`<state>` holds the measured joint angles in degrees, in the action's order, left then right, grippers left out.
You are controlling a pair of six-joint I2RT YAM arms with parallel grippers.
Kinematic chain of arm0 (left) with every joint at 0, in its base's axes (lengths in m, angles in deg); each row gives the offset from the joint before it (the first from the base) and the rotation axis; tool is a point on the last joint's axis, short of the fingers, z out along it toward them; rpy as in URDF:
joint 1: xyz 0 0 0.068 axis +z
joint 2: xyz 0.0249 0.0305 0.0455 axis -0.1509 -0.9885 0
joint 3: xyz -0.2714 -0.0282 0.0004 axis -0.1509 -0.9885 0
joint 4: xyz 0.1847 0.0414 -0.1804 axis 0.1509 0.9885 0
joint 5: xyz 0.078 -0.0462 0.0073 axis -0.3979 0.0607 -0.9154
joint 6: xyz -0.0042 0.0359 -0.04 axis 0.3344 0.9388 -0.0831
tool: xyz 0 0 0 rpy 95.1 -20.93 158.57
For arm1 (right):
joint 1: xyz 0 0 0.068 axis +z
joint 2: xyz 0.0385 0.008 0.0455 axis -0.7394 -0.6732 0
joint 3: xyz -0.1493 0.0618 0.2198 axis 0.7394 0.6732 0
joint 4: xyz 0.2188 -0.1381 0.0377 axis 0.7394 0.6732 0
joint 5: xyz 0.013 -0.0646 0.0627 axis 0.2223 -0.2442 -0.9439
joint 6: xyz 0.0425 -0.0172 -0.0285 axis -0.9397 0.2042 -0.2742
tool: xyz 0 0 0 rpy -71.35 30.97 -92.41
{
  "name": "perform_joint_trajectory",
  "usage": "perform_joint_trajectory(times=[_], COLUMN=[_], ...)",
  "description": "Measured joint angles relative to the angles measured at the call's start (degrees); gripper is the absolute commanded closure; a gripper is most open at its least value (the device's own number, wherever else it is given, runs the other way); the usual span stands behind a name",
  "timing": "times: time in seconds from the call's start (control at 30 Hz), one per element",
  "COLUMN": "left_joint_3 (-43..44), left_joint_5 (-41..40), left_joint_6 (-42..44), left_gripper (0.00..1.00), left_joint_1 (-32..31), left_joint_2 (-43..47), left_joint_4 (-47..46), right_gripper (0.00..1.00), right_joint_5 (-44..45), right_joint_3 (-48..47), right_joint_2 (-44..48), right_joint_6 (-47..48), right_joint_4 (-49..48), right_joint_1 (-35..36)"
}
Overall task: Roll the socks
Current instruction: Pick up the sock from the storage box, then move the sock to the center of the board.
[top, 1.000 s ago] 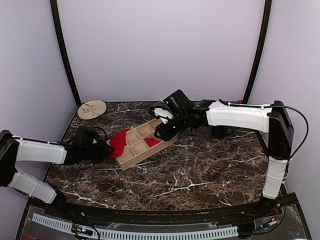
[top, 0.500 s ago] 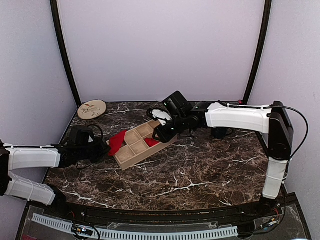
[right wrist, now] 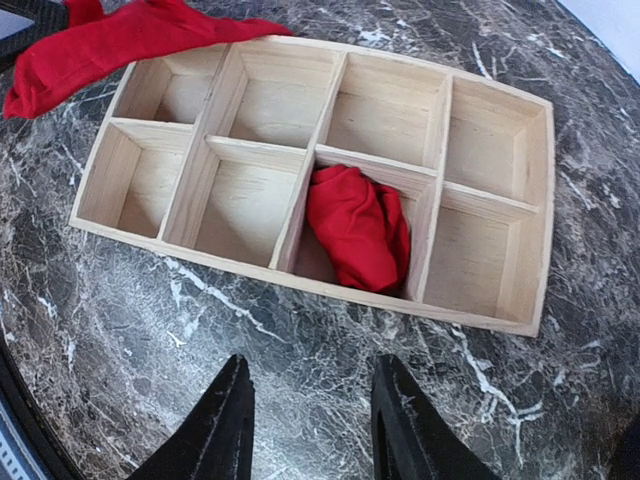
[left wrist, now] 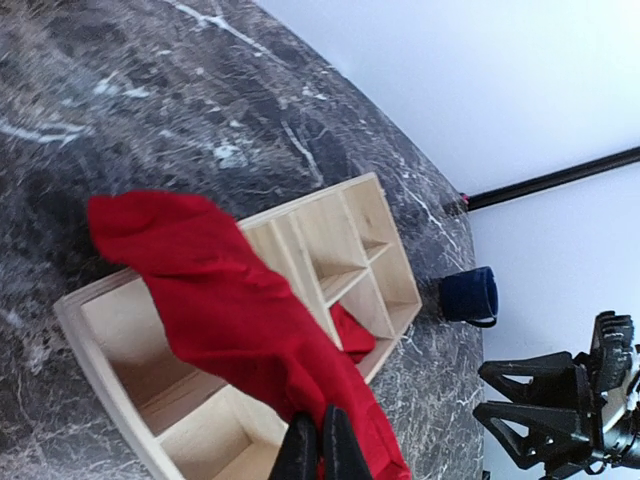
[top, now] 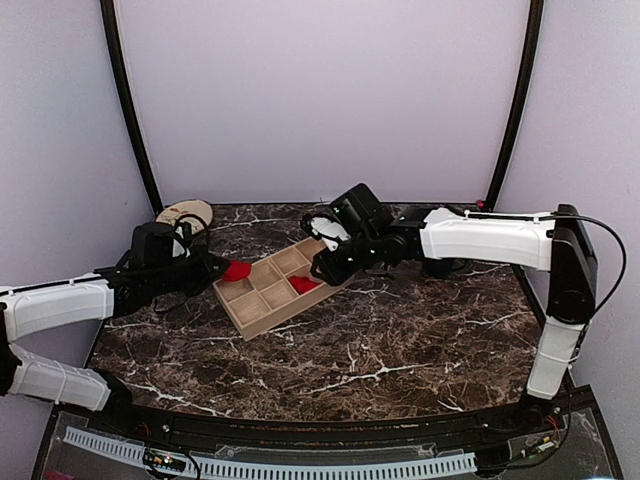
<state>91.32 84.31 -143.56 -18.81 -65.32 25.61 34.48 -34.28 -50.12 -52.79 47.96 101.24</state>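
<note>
One sock [left wrist: 230, 300] is being lifted off the tray [left wrist: 330, 240] by the left gripper [left wrist: 320, 445], newly shut on it, for rolling; the right gripper [right wrist: 308, 415] is being kept half-open, empty.

Red socks [right wrist: 355, 225], pale tray [right wrist: 545, 200], dark white-veined table [right wrist: 300, 340], navy mug [left wrist: 468, 295].

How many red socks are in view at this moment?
2. One red sock hangs pinched in the shut left gripper, trailing over one end of the wooden tray. The other sock lies bunched inside a tray compartment. No others show.
</note>
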Motion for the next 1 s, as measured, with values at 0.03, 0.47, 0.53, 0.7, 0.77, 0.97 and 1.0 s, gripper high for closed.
perform_joint_trajectory(times=[0.03,0.47,0.53,0.7,0.77,0.97,1.0], left_joint_3=[1.70,17.11,18.95,25.40,28.55,35.12,36.04], left_joint_5=[0.85,10.86,12.57,16.46,17.46,20.59,21.09], left_joint_6=[0.87,7.39,7.61,8.59,8.96,7.93,7.52], left_gripper=[1.00,1.00,1.00,1.00,1.00,1.00,1.00], left_joint_1=[0.00,0.00,-0.09,-2.80,-5.14,-12.79,-13.81], left_joint_2=[-0.48,-6.97,-8.15,-13.11,-15.67,-23.41,-25.07], left_joint_4=[0.07,0.46,0.35,0.22,0.07,-3.98,-4.85], right_gripper=[0.63,0.62,0.63,0.63,0.63,0.63,0.63], right_joint_5=[0.83,11.80,13.53,17.73,19.17,24.17,25.00], right_joint_3=[0.31,10.08,12.37,18.67,21.55,28.92,29.97], right_joint_2=[0.59,13.62,16.50,24.15,27.08,35.34,36.81], right_joint_6=[-0.42,-7.52,-9.16,-13.33,-15.04,-20.59,-21.55], right_joint_4=[-0.24,-1.64,-1.64,-1.46,-1.44,0.61,0.85], right_joint_1=[0.02,-0.11,-0.42,-0.70,-0.74,-0.81,-0.81])
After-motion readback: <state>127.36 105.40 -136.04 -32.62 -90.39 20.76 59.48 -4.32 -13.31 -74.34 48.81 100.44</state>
